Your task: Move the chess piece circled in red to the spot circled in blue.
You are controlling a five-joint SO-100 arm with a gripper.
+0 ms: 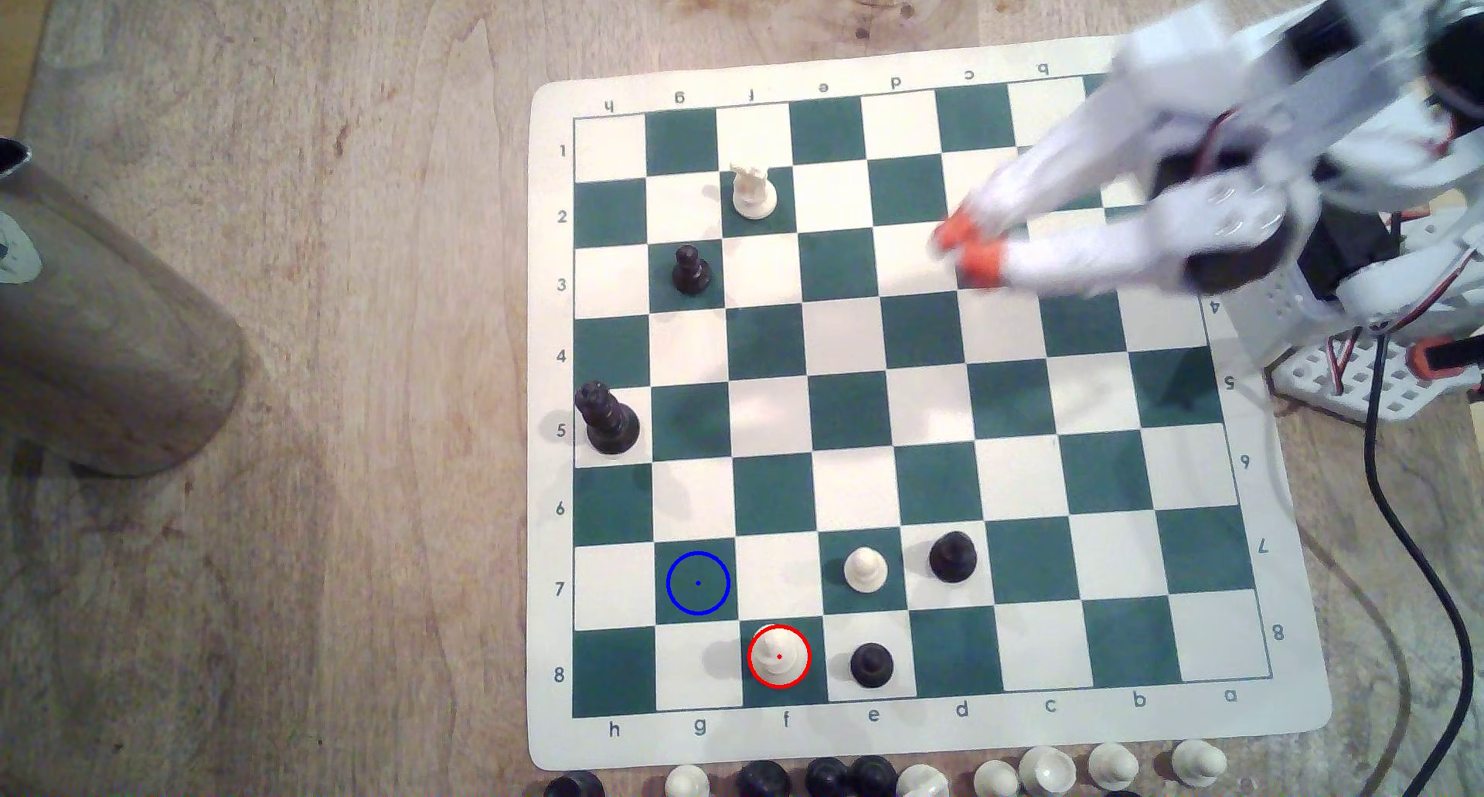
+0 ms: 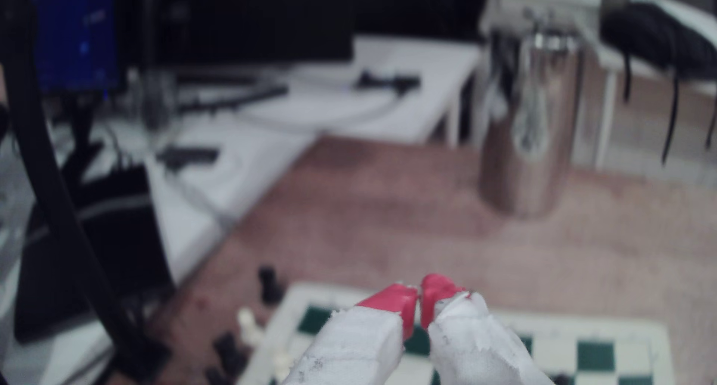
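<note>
Currently the tool [image 1: 964, 247] is hovering at the exterior view's upper right, tips nearly touching, gripping nothing; the chess piece [image 1: 778, 656] is sitting beside the spot [image 1: 698, 583], lower centre.

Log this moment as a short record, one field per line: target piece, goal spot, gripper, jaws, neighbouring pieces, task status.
target piece: the chess piece, cream-white, red-ringed, upright on a green square in row 8
goal spot: the spot, blue-ringed green square in row 7, bare, diagonally next to the target's square
gripper: the gripper over the far side of the board, well away from the target; motion-blurred
jaws: tips together, holding nothing
neighbouring pieces: black pawn one square to the exterior view's right of the target; white pawn in row 7
task status: piece not yet grasped
</note>
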